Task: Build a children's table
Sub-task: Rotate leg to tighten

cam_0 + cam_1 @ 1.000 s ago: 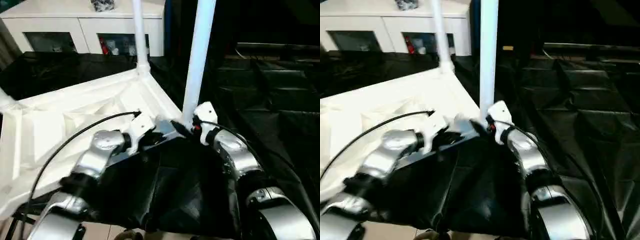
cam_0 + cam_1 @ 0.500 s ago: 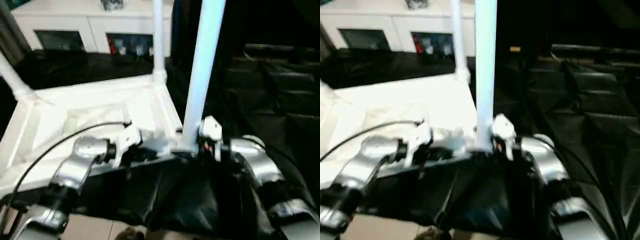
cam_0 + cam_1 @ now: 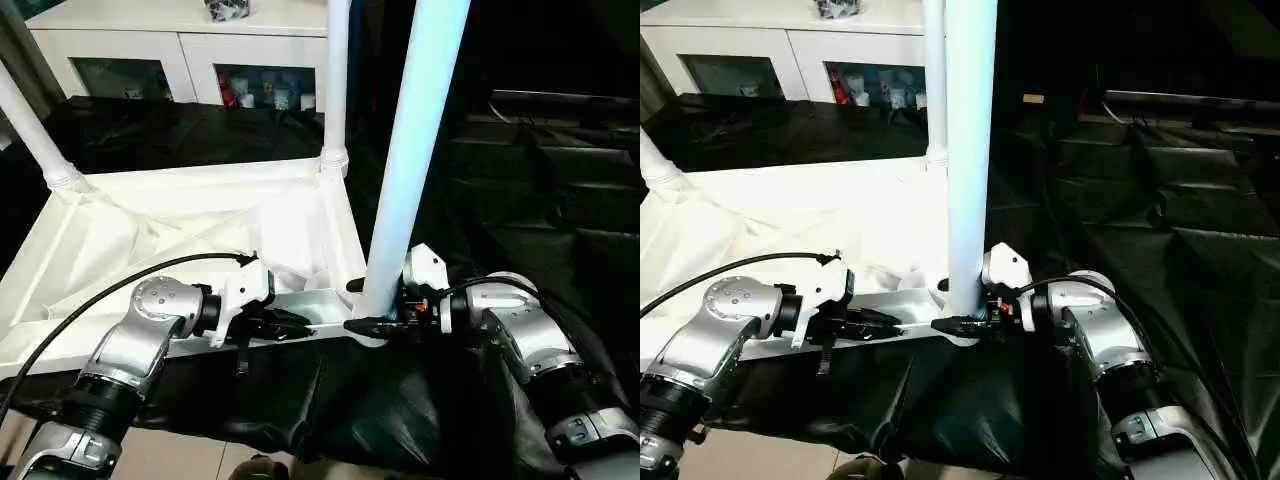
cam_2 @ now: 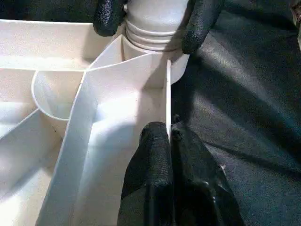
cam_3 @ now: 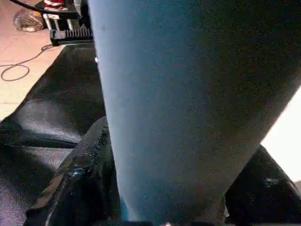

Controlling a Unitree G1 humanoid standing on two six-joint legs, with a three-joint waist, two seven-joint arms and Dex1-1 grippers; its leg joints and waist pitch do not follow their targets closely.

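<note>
Left eye view: both silver forearms reach inward. The left end effector (image 3: 290, 324) is pinched on the near rim of the tabletop (image 3: 200, 235), which lies underside up. The right end effector (image 3: 372, 318) is clamped around the near leg (image 3: 410, 160), upright in the socket at five o'clock.

My right gripper (image 3: 362, 306) hugs the near leg (image 3: 405, 170); two more legs (image 3: 336, 90) block the far side, open ribbed tabletop (image 3: 200, 225) between them.
</note>
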